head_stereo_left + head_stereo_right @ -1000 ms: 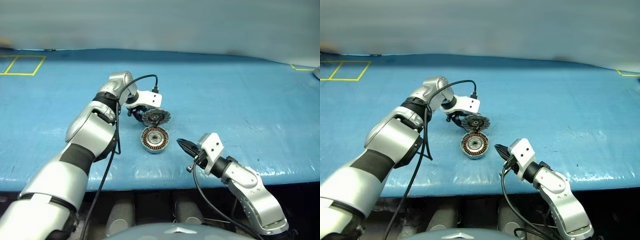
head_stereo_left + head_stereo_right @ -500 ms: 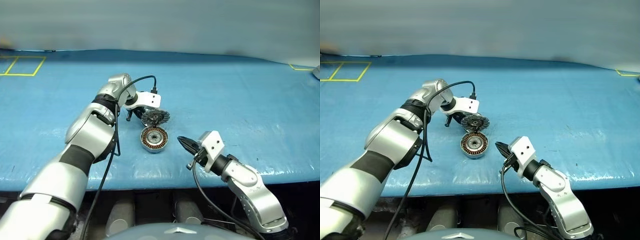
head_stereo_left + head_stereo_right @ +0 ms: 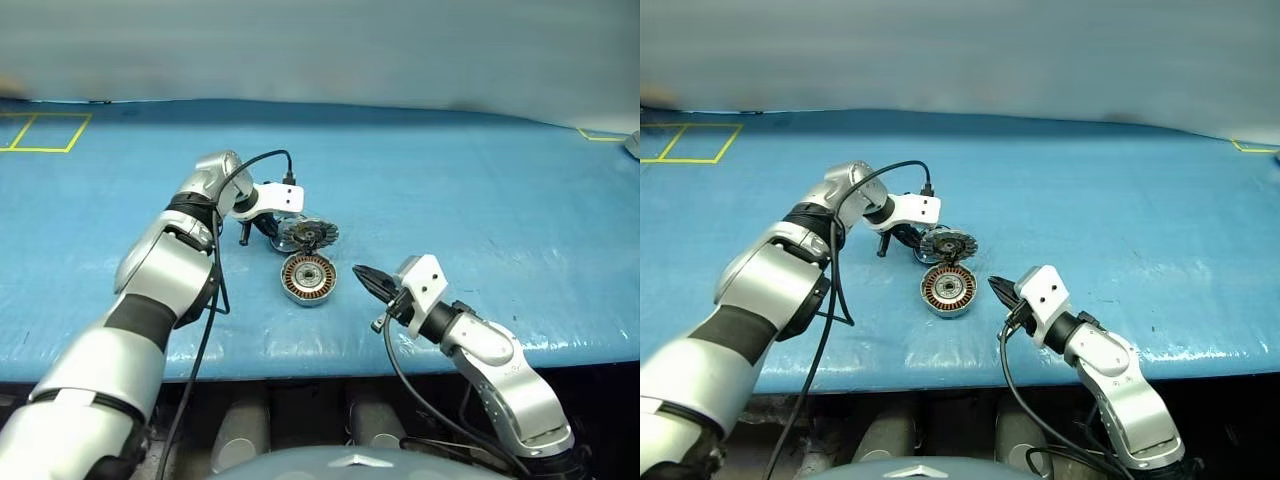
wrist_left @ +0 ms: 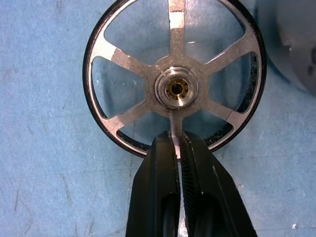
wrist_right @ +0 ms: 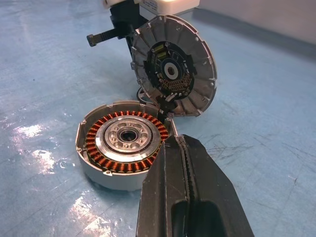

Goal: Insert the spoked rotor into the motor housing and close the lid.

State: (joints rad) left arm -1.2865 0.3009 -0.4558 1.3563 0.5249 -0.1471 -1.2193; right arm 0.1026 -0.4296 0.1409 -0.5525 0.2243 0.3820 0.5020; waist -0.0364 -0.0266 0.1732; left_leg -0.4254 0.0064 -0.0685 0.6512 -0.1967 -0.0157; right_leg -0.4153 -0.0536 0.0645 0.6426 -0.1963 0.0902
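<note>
The spoked rotor (image 4: 176,89) lies flat on the blue table, showing a dark rim, silver spokes and a centre hub. My left gripper (image 4: 177,142) is shut on it, pinching the near spoke where it meets the rim. The motor housing (image 3: 308,278) sits open near the table's front, its copper windings (image 5: 94,143) showing. The lid (image 3: 310,235) stands almost upright at the housing's far edge, and my left gripper (image 3: 262,226) is just to its left. My right gripper (image 3: 360,273) is shut and empty, its tips close to the housing's right side without touching it.
The blue table cover (image 3: 480,200) stretches wide to the right and beyond the parts. Yellow tape marks lie at the far left (image 3: 40,130) and far right (image 3: 600,135). The table's front edge (image 3: 300,360) runs just below the housing.
My left gripper has shut onto the rotor's spoke and shifted a little to the left beside the lid. The right gripper, housing and lid have stayed put.
</note>
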